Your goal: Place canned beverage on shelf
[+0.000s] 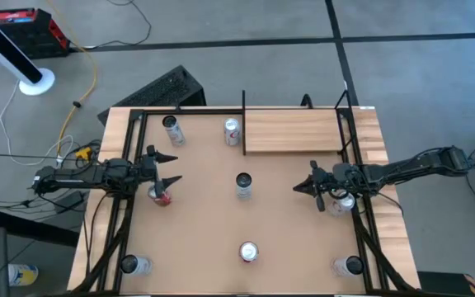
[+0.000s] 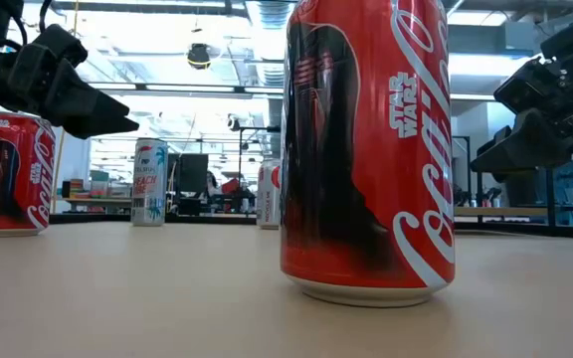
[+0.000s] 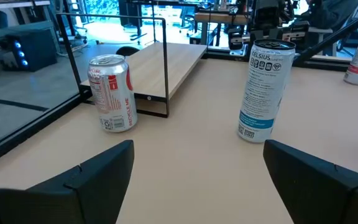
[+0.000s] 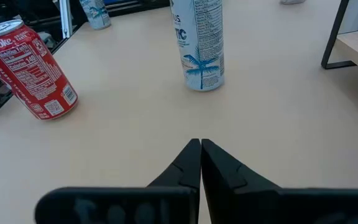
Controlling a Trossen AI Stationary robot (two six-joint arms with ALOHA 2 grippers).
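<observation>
Overhead: left pincer (image 1: pixel 165 169) spread wide at desk's (image 1: pixel 204 247) nine o'clock; right pincer (image 1: pixel 302 183) clenched empty at three; central can (image 1: pixel 243 185) standing; shelf (image 1: pixel 292 130) toward one o'clock.

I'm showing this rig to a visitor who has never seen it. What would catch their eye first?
Probably the big red cola can that fills the low view, standing near the table's front edge. Next, several cans stand upright, scattered across the brown tabletop, while the pale wooden shelf at the back holds none. The left gripper hangs open on the left, the right gripper shut on the right.
</observation>
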